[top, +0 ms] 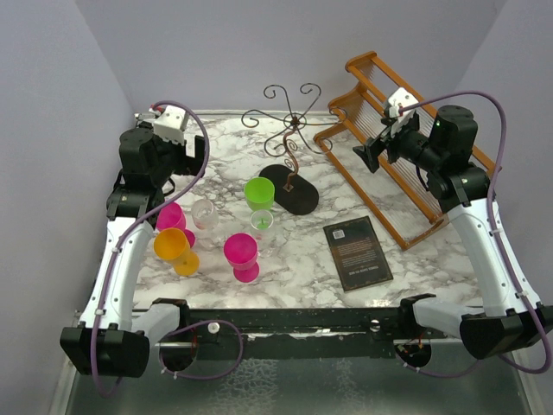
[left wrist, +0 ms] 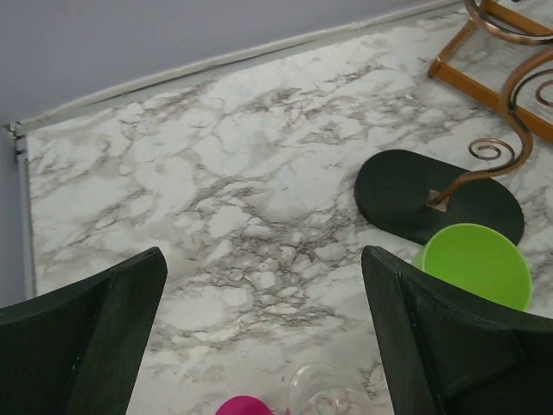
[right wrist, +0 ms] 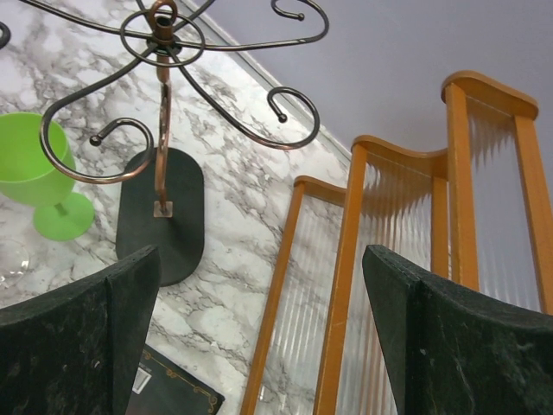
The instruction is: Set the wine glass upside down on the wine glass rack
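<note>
The wine glass rack (top: 290, 143), a dark wire tree with curled arms on a black oval base (top: 292, 190), stands at the middle back. Several wine glasses stand upright left of it: a green one (top: 258, 192), two clear ones (top: 204, 213) (top: 262, 223), two magenta ones (top: 241, 252) (top: 170, 216) and an orange one (top: 173, 245). My left gripper (top: 186, 154) (left wrist: 263, 337) hovers open above the glasses, empty; the green glass (left wrist: 475, 264) and a clear rim (left wrist: 333, 399) show below it. My right gripper (top: 370, 154) (right wrist: 259, 337) hangs open and empty, right of the rack (right wrist: 162, 15).
A wooden slatted dish rack (top: 363, 195) (right wrist: 350, 259) fills the back right, under the right arm. A dark book (top: 357, 251) (right wrist: 168, 393) lies flat in front of it. Grey walls close in the table at the back and both sides.
</note>
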Robot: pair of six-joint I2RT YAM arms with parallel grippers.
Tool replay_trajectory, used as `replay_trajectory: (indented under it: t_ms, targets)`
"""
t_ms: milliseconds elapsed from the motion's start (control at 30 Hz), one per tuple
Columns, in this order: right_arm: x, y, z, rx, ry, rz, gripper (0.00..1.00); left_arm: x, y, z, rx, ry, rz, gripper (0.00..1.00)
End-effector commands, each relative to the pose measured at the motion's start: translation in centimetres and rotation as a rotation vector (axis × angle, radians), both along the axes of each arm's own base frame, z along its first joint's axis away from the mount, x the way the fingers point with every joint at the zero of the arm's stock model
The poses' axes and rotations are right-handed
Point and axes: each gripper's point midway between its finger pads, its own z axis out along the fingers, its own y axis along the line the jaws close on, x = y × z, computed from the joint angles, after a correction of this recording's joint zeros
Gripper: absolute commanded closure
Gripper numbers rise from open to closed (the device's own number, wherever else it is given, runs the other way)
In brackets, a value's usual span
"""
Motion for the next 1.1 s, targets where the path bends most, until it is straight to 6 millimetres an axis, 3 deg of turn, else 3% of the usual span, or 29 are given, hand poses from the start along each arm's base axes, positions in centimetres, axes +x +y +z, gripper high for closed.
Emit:
replay_trajectory:
  t_ms: [0,167,333,467,667,833,967,1067]
  targets:
    - [-1.0,1.5,0.4,0.025,0.025,0.091,0.00,-0.5,-3.3,-0.2,-0.121,0.069,-0.139,0.01]
    - [-1.3,1.5,0.1,0.034,0.043,0.090,0.01,-0.2,-2.6,-1.4,-0.053,0.155,-0.126,0.01]
    - [-1.2,1.0,0.0,0.014,0.039,0.062,0.00,-3.2,-2.3,-3.1,0.086,0.269,-0.229,0.02]
    - [-1.3,0.9,-0.2,0.010,0.046,0.062,0.00,-4.6,-0.6,-4.2,0.218,0.361,-0.240,0.04]
    - [-1.1,1.3,-0.9,0.013,0.068,0.077,0.00,-6.6,-0.5,-6.5,0.278,0.490,-0.331,0.14]
    - [-0.8,1.4,-1.3,0.014,0.079,0.082,0.00,-6.8,-0.1,-8.3,0.308,0.536,-0.343,0.22]
    - [-0.8,1.5,-1.5,0.015,0.081,0.083,0.00,-6.8,0.1,-9.7,0.321,0.562,-0.347,0.39]
    - [-0.6,1.4,-1.8,0.013,0.086,0.081,0.00,-7.1,0.1,-10.3,0.330,0.586,-0.366,0.42]
